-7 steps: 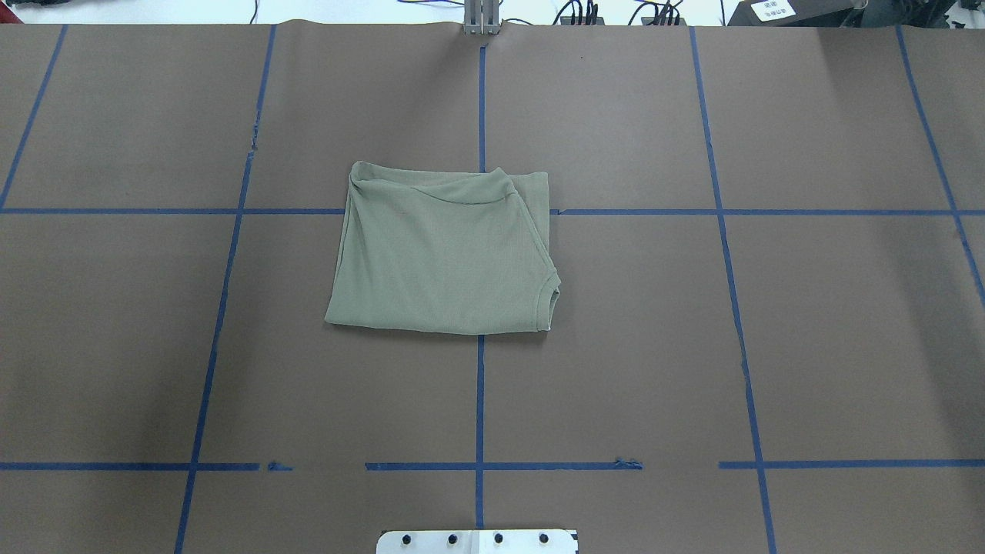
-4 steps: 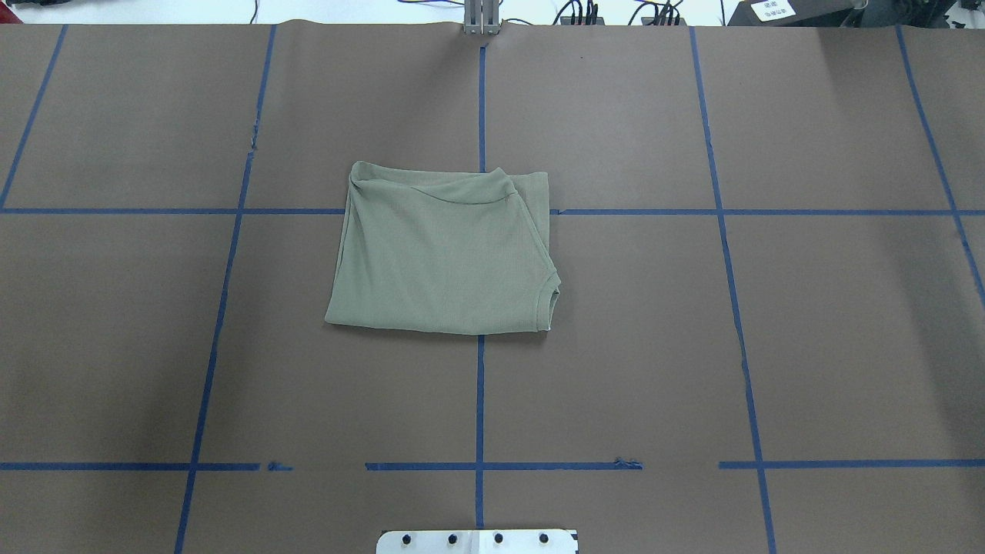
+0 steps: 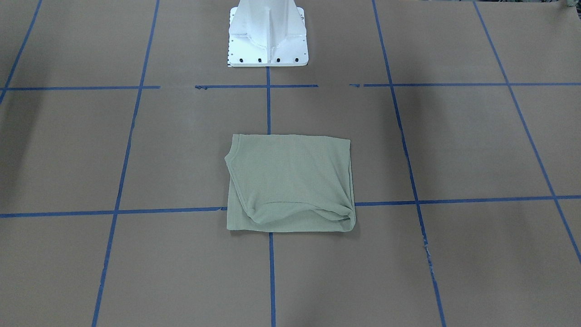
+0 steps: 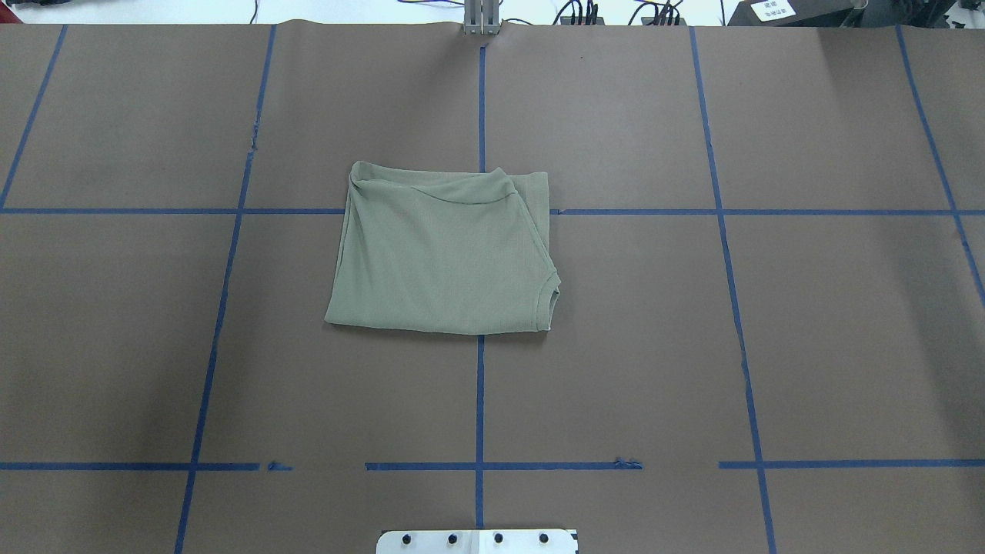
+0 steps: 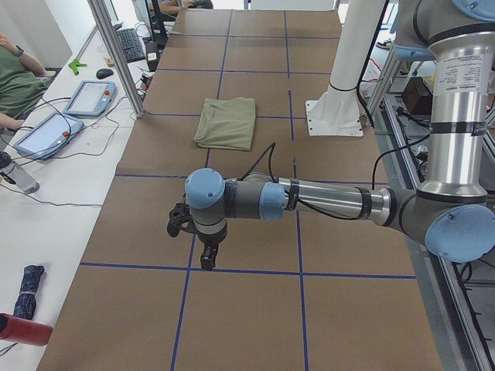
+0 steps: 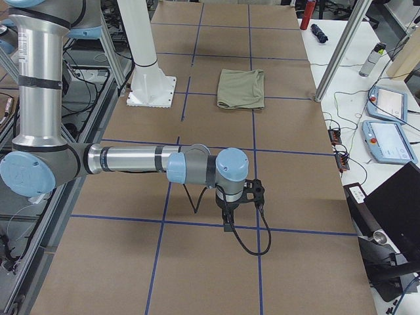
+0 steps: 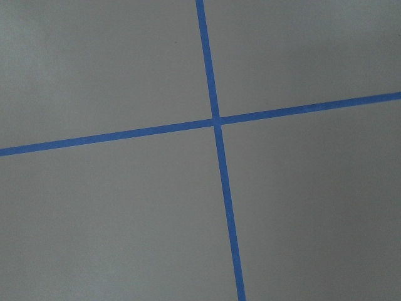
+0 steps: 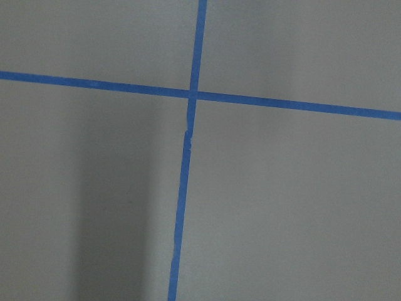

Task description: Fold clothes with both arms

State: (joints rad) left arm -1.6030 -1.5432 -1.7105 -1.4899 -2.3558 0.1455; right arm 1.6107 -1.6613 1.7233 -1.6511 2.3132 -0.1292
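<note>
Black two-finger left gripper [image 5: 207, 259], low centre in the left-side view, pointing down over bare brown paper table cover [image 4: 616, 346]; opening impossible to tell, no cloth in it. Same for black two-finger right gripper [image 6: 227, 220], low centre in the right-side view. Well apart from both, mid-frame overhead: sage-green knit shirt [image 4: 442, 254], folded to a near-square, lying flat. Probably finished; best left alone. Otherwise, judging by the rumpled roll along its upper edge, smooth with one light pinch at each corner together. White label [image 4: 773, 9] at upper right: too small to read. No logo visible.
</note>
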